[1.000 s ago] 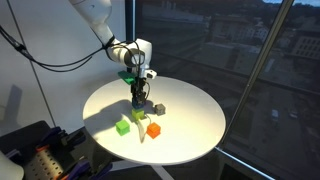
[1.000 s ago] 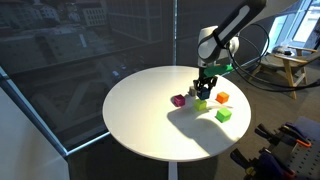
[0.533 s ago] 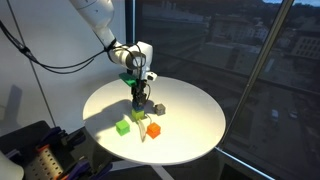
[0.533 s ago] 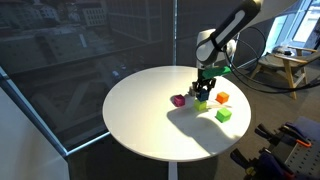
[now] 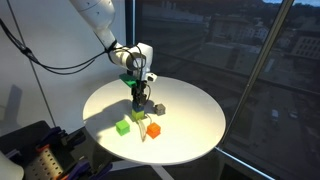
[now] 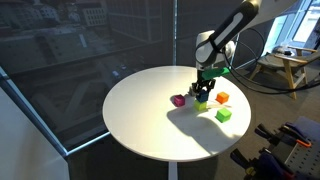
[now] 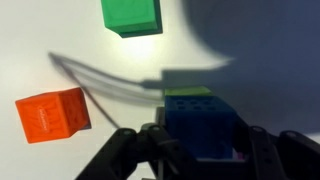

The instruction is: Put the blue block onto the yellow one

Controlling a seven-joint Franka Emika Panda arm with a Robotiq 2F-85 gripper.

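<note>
The claw [image 7: 198, 152] grips the blue block [image 7: 200, 120] level, over the yellow one [image 7: 190, 93].

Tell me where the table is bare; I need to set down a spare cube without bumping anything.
The wide stretch of table beyond the magenta cube, away from the arm, is bare. Crowded: around the gripper holding the blue block, with the orange cube and green cube close beside it.
</note>
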